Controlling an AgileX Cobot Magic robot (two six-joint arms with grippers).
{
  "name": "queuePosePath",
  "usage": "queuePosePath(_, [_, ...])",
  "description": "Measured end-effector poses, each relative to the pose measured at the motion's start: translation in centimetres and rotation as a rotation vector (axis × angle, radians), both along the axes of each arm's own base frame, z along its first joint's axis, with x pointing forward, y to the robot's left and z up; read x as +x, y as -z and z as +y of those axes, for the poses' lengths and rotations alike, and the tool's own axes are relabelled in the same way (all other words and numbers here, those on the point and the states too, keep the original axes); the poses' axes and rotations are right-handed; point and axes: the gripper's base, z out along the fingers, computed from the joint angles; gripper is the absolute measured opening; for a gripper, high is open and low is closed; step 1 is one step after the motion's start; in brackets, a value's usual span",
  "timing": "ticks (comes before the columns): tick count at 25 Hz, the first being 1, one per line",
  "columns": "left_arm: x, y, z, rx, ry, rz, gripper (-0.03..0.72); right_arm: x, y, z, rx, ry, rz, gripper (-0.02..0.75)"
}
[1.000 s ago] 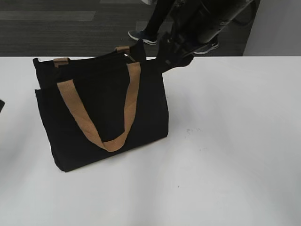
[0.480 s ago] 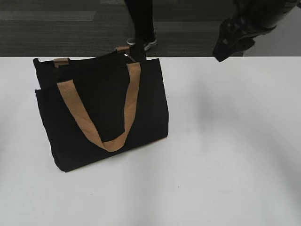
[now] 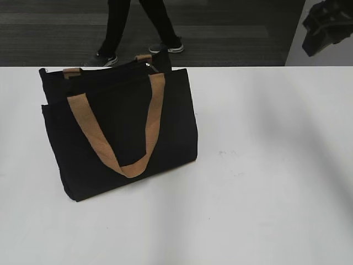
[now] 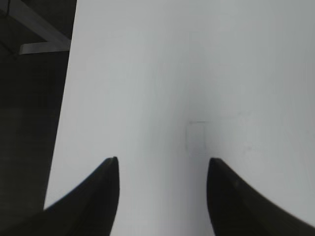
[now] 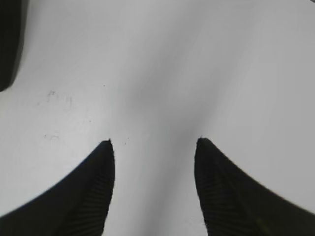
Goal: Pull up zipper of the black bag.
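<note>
The right tool (image 5: 153,142) and left tool (image 4: 162,162) are seen spread apart — nothing held. The black bag (image 3: 118,132) is stood upright on the worktop (image 3: 265,182), left of centre — zipper (image 3: 148,64) along its top.

Your left gripper (image 4: 162,169) has its jaws spread wide, holding nothing, pointing down. Your right gripper (image 5: 153,150) also has its jaws parted and empty. In the exterior view, your right arm (image 3: 326,25) sits raised at top right.
</note>
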Motion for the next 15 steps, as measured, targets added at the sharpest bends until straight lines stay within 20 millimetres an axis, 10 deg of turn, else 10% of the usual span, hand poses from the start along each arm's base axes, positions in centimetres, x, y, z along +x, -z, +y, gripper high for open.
queuePosePath(7, [-1.3,-0.8,-1.9,-0.197,0.029,-0.002,0.424,-1.8,-1.8,-1.0,0.015,0.051,0.007,0.412])
queuePosePath(15, [-7.2,-3.4,-3.1,-0.173,0.059,-0.166,0.424,-7.7,-1.6,-1.3,0.115,0.058,-0.060,0.412])
